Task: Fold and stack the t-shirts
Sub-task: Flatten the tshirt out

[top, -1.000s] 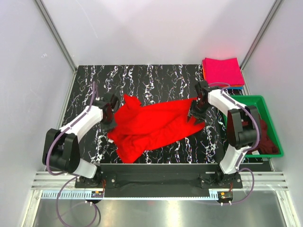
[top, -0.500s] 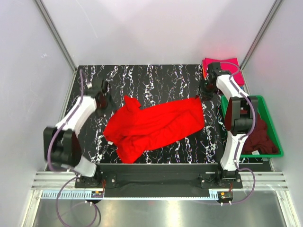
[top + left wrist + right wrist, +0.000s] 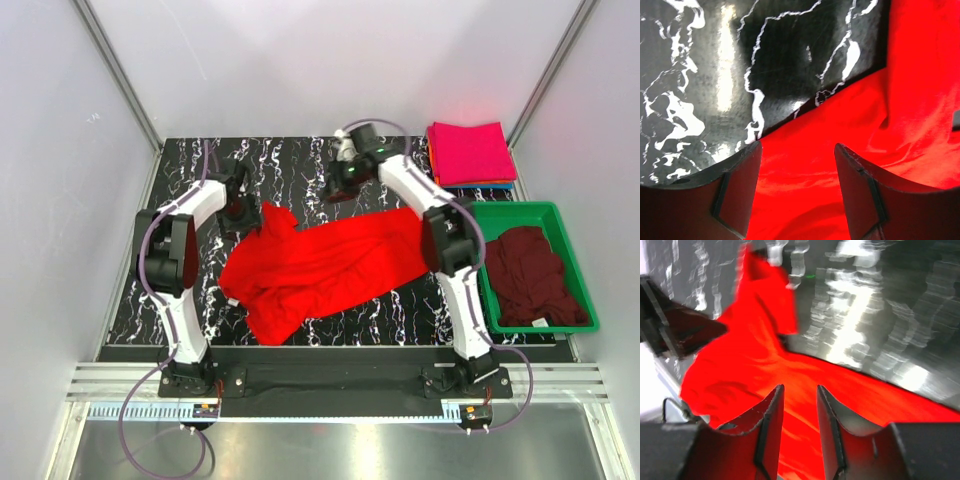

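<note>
Top view: red t-shirt [image 3: 320, 265] lies crumpled and unfolded mid desk [image 3: 300, 160]. Left tool [image 3: 242, 214] is at the shirt's far-left corner. Right tool [image 3: 338, 188] is over bare desk just past the shirt's far edge. Magenta-pink t-shirt [image 3: 470, 150] sits folded flat at the far right corner. Maroon t-shirt [image 3: 535, 275] is bunched inside the green bin [image 3: 530, 207], right of the desk.

Left wrist: left tool [image 3: 797, 150] has its fingers well apart with nothing between them. Red t-shirt [image 3: 900, 100] is right under them and runs off to the right; marbled desk [image 3: 700, 75] is ahead and left. Can't tell if the tips touch cloth.

Right wrist, blurry: right tool [image 3: 799, 390] has a narrow gap, nothing clamped. Red t-shirt [image 3: 740, 355] lies below and ahead, one pointed flap at its far end. Bare desk [image 3: 865, 300] is to the right.
</note>
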Robot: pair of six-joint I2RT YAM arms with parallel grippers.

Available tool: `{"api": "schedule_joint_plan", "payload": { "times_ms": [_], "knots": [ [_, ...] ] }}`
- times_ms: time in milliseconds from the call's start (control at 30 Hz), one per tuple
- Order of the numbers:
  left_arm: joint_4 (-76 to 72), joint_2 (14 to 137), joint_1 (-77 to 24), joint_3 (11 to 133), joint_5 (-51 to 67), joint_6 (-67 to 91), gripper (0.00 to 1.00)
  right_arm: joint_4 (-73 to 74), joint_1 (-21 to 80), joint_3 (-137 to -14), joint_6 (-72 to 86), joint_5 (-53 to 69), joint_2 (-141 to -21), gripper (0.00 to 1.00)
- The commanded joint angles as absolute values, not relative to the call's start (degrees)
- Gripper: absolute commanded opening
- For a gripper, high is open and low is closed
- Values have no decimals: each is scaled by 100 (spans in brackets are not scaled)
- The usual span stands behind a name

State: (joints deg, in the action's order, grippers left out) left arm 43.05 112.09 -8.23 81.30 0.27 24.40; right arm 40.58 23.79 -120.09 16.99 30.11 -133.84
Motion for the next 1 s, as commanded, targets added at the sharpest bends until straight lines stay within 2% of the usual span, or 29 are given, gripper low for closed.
{"api": "schedule_joint_plan", "payload": {
  "times_ms": [0, 300, 467, 733, 833, 867, 933, 967],
  "knots": [
    [4359, 10855, -765, 8007, -246, 2408, 65, 3955, 2777, -12698, 1907, 3445, -13981, 39],
    [4596, 10793, -730, 7638, -535, 2496, 65, 3138, 3296, -12524, 2215, 3568, -14475, 50],
    [4351, 10398, -668, 7243, -167, 2496, 65, 2918, 3498, -12498, 2224, 3516, -14625, 50],
    [4228, 10626, -668, 7259, 121, 2435, 61, 2786, 3568, -12875, 2346, 3374, -14923, 52],
    [4315, 10749, -668, 7452, 202, 2417, 42, 2777, 3612, -13209, 2469, 3585, -15125, 47],
    [4350, 10758, -668, 7497, 202, 2417, 24, 2838, 3630, -13297, 2522, 3595, -15204, 46],
    [4456, 10767, -650, 7654, 220, 2391, 5, 2883, 3630, -13464, 2584, 3603, -15214, 31],
    [4534, 10758, -616, 7742, 202, 2399, 0, 2918, 3630, -13561, 2654, 3595, -15196, 24]
  ]
}}
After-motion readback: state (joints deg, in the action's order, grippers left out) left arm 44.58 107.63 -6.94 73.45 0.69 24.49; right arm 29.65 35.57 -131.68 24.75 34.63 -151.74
